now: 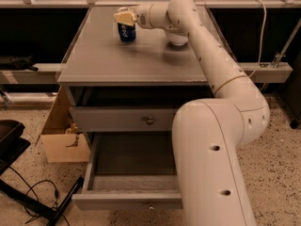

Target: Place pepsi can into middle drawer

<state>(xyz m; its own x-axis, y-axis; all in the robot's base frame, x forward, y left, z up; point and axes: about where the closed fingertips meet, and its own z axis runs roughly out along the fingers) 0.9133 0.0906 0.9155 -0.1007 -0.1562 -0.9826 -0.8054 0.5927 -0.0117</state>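
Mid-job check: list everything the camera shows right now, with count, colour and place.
pepsi can: one, dark blue, tipped slightly to the left at the back of the cabinet top.
white bowl: one, white, right of the can, partly behind the arm.
cabinet: one, grey, centre.
upper drawer: one, grey, shut, round knob.
middle drawer: one, grey, pulled open below it.
cardboard box: one, tan, on the floor left of the cabinet.
arm: one, white, reaching from lower right.
claw: one, tan, at the can's top.
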